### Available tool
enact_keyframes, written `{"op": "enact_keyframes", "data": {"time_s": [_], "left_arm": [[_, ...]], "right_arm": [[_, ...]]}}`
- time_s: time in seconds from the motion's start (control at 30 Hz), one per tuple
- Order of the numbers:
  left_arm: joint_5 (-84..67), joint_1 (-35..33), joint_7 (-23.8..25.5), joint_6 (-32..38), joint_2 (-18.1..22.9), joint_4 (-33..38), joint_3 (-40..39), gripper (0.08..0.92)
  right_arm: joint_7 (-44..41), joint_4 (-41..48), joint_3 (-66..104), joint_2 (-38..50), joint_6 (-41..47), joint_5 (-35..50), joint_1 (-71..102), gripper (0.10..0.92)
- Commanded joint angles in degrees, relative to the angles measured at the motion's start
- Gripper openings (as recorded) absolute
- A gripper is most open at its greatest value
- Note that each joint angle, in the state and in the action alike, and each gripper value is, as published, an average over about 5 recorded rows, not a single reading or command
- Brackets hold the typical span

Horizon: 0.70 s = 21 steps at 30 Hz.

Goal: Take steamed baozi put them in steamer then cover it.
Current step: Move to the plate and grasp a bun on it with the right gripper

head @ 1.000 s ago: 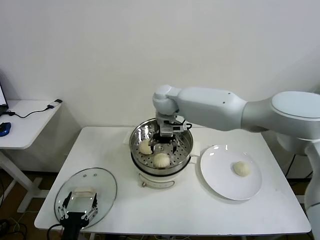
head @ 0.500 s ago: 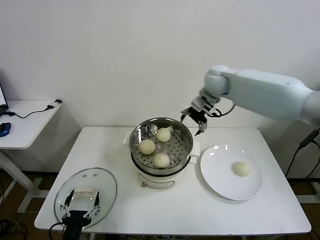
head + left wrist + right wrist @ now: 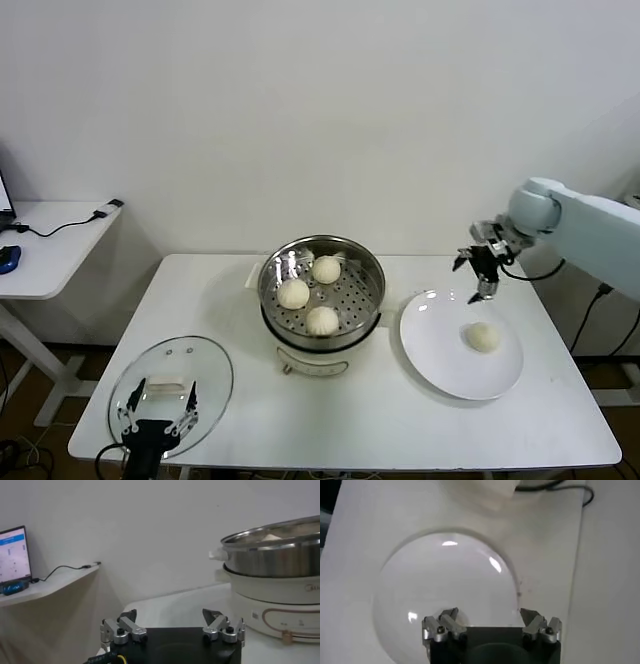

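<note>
While three steamed baozi (image 3: 322, 320) sit inside the steamer (image 3: 322, 262) at the middle of the bench (image 3: 390, 420), the fourth lies on the white plate (image 3: 440, 370) just to its right. Above the plate's far edge hangs the right tool (image 3: 479, 270), fingers spread wide and holding nothing. At the bench's front left corner, the left tool (image 3: 158, 415) hovers over the glass cover (image 3: 205, 365), likewise wide open and empty.
</note>
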<state>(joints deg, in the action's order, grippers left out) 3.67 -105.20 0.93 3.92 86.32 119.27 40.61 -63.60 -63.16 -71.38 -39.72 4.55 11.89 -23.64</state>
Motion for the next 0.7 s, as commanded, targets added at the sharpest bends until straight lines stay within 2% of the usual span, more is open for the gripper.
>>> {"op": "enact_keyframes", "data": {"time_s": [0.03, 0.7], "left_arm": [[0.3, 0.0, 0.0, -0.2, 0.1, 0.0, 0.0, 0.823], [1.1, -0.2, 0.0, -0.1, 0.5, -1.1, 0.0, 0.823]], "right_arm": [[-1.3, 5.4, 13.2, 4.3, 2.8, -8.1, 16.5, 0.823], [0.1, 13.6, 18.9, -3.9, 1.3, -13.4, 23.1, 0.823]]}}
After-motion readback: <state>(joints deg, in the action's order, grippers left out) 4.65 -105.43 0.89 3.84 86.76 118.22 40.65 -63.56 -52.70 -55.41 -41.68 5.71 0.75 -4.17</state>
